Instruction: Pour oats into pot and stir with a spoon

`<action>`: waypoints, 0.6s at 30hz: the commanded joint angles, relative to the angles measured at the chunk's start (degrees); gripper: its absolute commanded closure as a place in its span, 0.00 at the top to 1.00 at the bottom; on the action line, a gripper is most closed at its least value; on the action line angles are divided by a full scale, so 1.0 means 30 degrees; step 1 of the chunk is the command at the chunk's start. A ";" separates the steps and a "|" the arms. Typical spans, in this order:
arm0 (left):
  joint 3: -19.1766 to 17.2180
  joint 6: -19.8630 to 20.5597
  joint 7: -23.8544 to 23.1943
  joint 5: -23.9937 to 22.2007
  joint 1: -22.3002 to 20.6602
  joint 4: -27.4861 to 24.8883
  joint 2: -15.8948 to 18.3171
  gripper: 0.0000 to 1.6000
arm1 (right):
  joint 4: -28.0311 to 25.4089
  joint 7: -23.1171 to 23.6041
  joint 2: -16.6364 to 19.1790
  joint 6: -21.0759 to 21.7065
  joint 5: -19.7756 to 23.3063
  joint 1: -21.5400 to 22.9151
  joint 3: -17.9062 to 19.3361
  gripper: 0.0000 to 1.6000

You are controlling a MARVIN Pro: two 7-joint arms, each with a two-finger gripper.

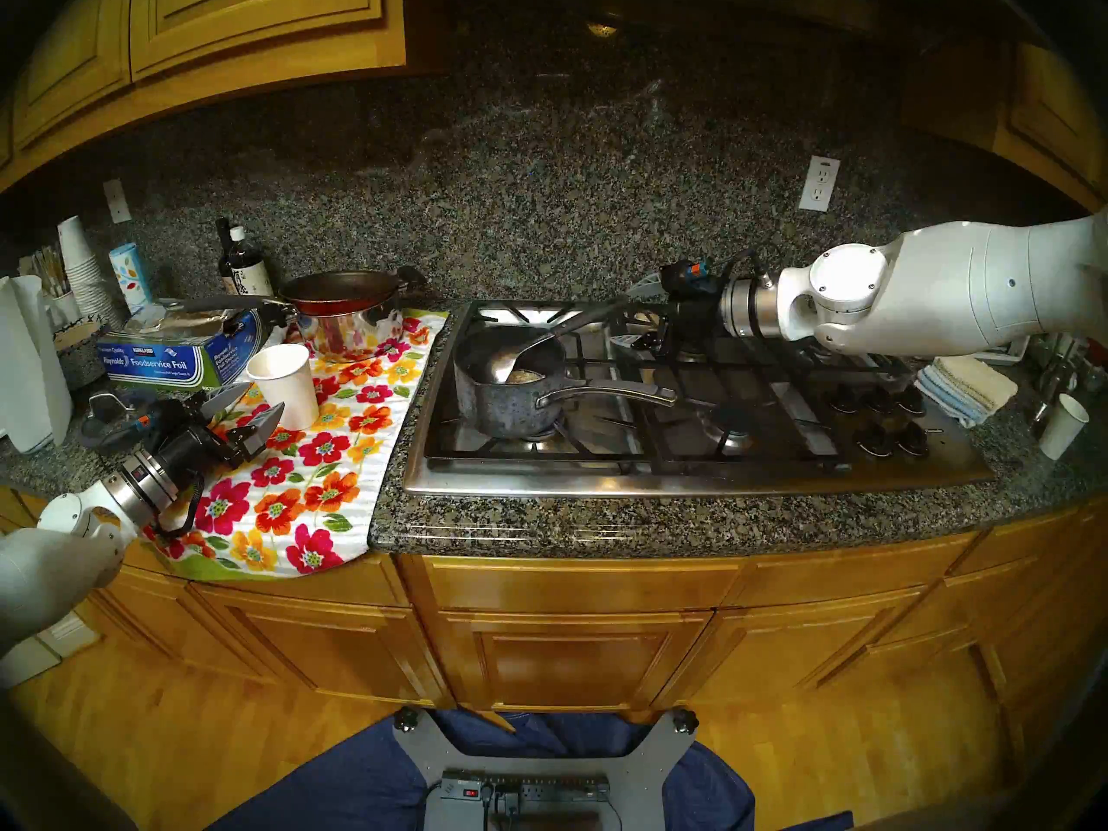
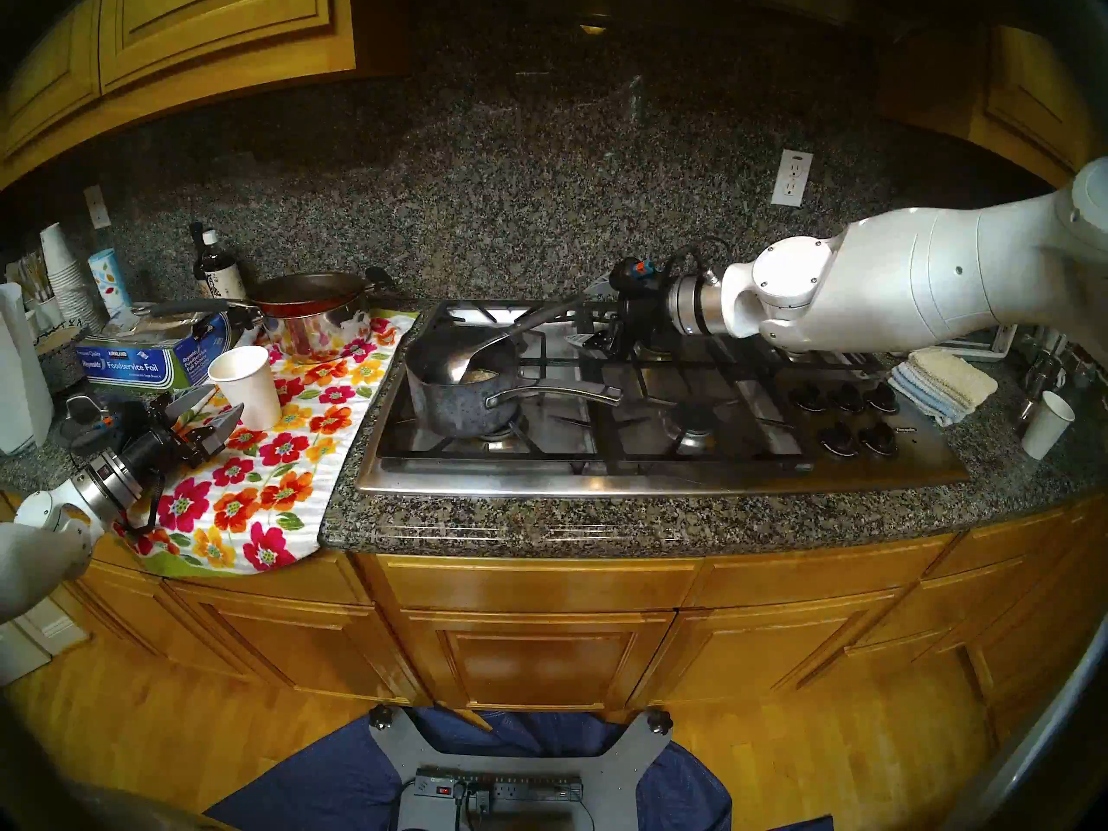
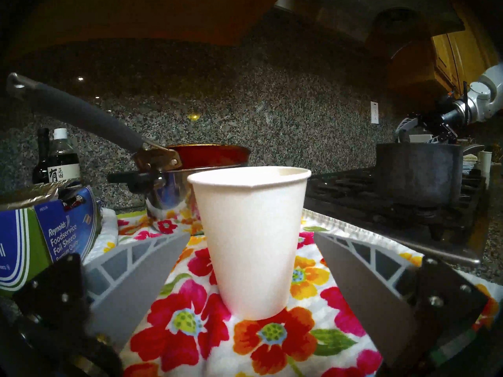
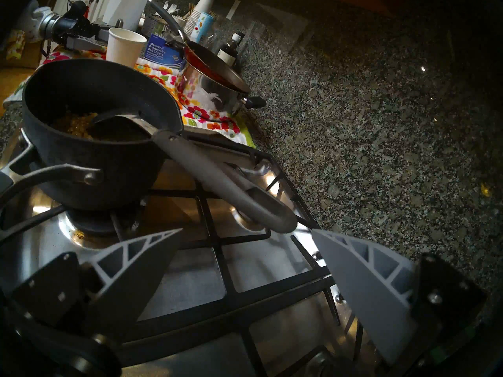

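The dark grey pot (image 1: 500, 392) stands on the front-left burner, its silver handle pointing right. Pale oats (image 1: 523, 376) lie in its bottom. The spoon (image 1: 509, 359) rests in the pot, bowl down, handle leaning over the rim toward the back right. My right gripper (image 4: 246, 229) is open just behind the spoon's (image 4: 217, 183) handle end, not touching it. My left gripper (image 3: 251, 233) is open, its fingertips just short of a white paper cup (image 3: 250, 243) on the floral towel, the cup not yet between them.
A shiny steel pot topped by a red pan (image 1: 342, 308) stands behind the cup. A foil box (image 1: 174, 356), bottles and stacked cups crowd the back left. Stove knobs (image 1: 881, 416), folded cloths (image 1: 965, 386) and another white cup (image 1: 1064, 425) are on the right.
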 commanded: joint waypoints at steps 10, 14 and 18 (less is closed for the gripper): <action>-0.1170 -0.2480 -0.1336 -0.0491 0.1484 -0.0656 0.1657 1.00 | 0.0167 -0.0065 -0.0014 -0.0164 0.0000 0.0646 0.0354 1.00; -0.1483 -0.3196 -0.1598 -0.0853 0.2243 -0.0841 0.2176 1.00 | 0.0169 -0.0064 -0.0017 -0.0164 0.0003 0.0645 0.0352 1.00; -0.1856 -0.3632 -0.1844 -0.1307 0.2986 -0.0907 0.2412 1.00 | 0.0167 -0.0065 -0.0017 -0.0167 0.0004 0.0649 0.0350 1.00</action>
